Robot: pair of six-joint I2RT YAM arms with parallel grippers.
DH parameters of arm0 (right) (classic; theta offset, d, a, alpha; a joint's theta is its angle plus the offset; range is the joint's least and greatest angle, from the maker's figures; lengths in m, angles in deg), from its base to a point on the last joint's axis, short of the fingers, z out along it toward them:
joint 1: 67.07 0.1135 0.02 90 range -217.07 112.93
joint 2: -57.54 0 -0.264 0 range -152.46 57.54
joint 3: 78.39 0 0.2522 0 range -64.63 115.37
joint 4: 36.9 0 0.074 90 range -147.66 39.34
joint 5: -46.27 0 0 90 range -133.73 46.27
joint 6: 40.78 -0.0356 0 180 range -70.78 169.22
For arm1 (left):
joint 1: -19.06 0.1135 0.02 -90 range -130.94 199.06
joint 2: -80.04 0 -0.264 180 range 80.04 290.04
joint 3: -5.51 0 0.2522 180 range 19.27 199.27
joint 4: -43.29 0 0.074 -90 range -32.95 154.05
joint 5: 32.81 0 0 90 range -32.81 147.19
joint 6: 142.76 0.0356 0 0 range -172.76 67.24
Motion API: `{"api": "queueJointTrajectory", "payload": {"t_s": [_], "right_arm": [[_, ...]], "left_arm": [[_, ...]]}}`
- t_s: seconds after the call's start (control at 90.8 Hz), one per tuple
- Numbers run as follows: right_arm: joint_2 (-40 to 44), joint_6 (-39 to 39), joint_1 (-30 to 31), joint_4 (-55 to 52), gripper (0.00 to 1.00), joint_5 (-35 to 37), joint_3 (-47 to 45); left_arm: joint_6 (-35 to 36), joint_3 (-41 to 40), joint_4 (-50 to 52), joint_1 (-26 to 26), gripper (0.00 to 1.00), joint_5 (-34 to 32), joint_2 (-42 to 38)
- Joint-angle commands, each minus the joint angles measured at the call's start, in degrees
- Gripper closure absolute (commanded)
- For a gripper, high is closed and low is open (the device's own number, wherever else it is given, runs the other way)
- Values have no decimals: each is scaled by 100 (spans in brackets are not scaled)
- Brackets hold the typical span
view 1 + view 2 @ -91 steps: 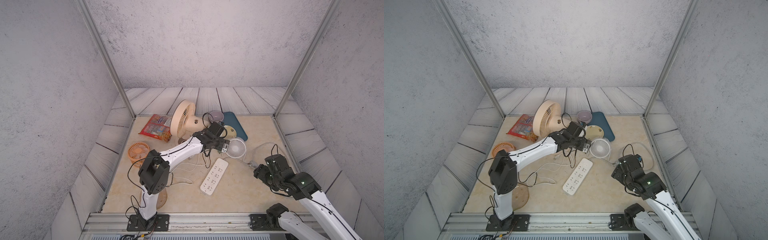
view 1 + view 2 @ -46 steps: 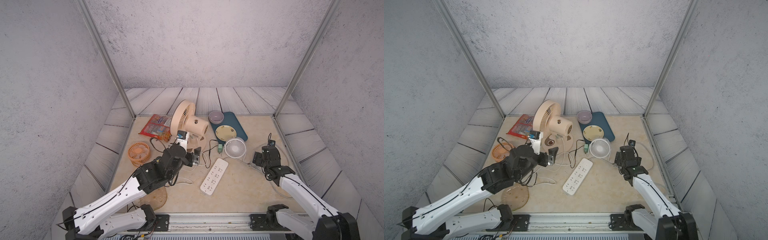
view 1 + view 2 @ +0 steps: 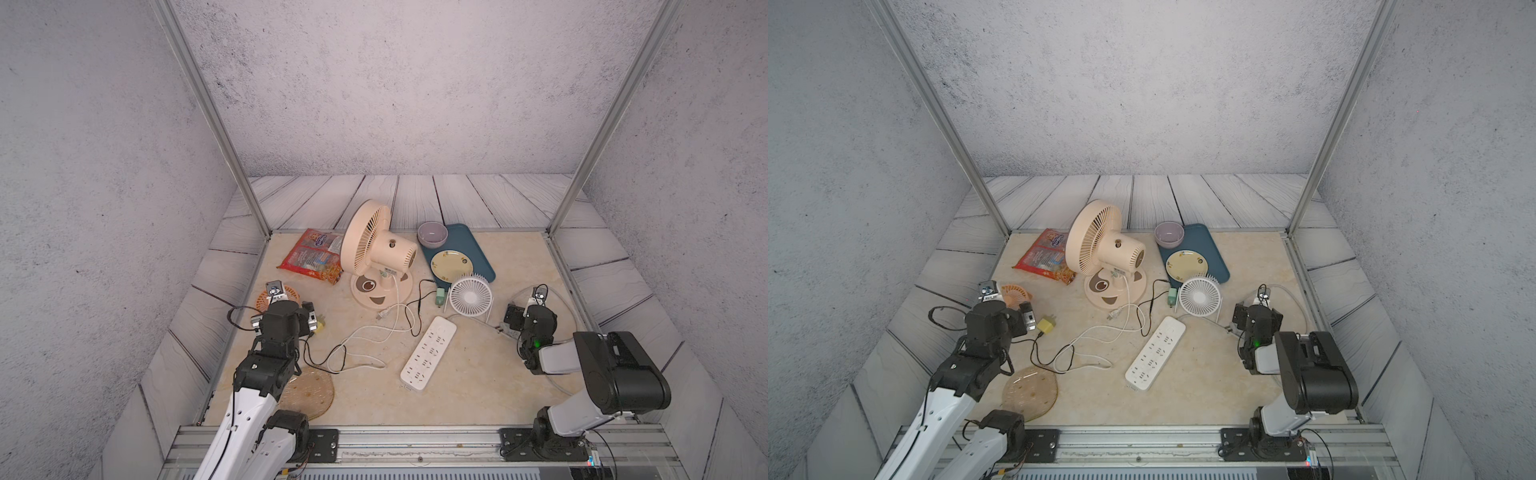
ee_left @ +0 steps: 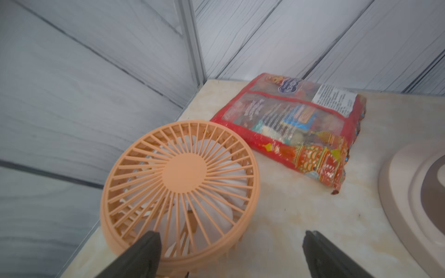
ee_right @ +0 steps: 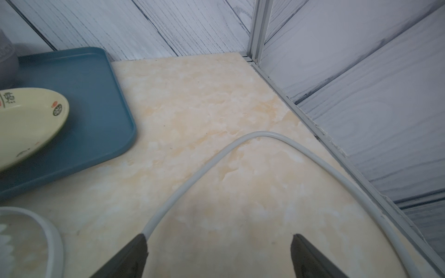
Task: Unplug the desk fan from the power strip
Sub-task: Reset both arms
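The power strip (image 3: 428, 353) lies slantwise on the bench (image 3: 478, 395), between its middle and its front edge, and no socket that shows holds a plug. The desk fan (image 3: 376, 245) stands behind it, toward the back edge. Its white cord (image 3: 395, 299) trails forward and its plug (image 3: 380, 315) lies loose on the bench, just short of the strip. The unplugging therefore looks done.

Over the last second the left arm, which had reached to the bench's middle, has pulled back to the left edge. The left gripper (image 4: 230, 238) is spread wide and empty by the small orange fan (image 4: 180, 183), near the snack packet (image 4: 296, 127). The right arm has folded back to the right edge. The right gripper (image 5: 219, 237) has widened and stands spread, gripping nothing, one finger close by the strip's thick white cord (image 5: 192, 180). I judge that both arms are withdrawing.

The blue tray (image 3: 478, 257) near the back edge holds a yellow plate (image 3: 451, 264) and, at its far corner, a purple bowl (image 3: 432, 239).
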Motion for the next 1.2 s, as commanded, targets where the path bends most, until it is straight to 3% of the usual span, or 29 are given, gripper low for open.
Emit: {"api": "queueJointTrajectory", "payload": {"t_s": [0.0, 0.077, 0.176, 0.297, 0.396, 0.495, 0.572, 0.649, 0.727, 1.189], "right_arm": [[73, -72, -39, 881, 6, 22, -48], [-255, 21, -38, 1586, 1, -2, -169], [-66, -33, -37, 1140, 1, 20, -101], [-158, -29, -43, 1332, 1, 8, -118], [-141, -38, -45, 1202, 1, 6, -74], [-157, -28, -45, 1184, 1, 0, -41], [-169, -22, -46, 1165, 1, 1, -28], [-168, 1, -46, 1065, 1, -10, 33], [-167, 8, -45, 1013, 1, -23, 49], [-165, 43, -39, 981, 1, -24, 76]], "left_arm": [[278, -386, -1463, 544, 2, 553, 483], [649, -844, -2842, 653, 2, 610, 1031], [852, -1304, -4459, 748, 2, 755, 1939], [773, -1538, -6289, 859, 2, 1019, 3229], [929, -1242, -6451, 914, 2, 1610, 3883], [1035, -1371, -7793, 922, 2, 1841, 4788], [917, -865, -6278, 909, 2, 1593, 4498], [1099, -1045, -7056, 774, 2, 1360, 4719], [1050, -815, -6218, 773, 2, 1414, 4498], [1148, -791, -6247, 772, 2, 1642, 4554]]}}
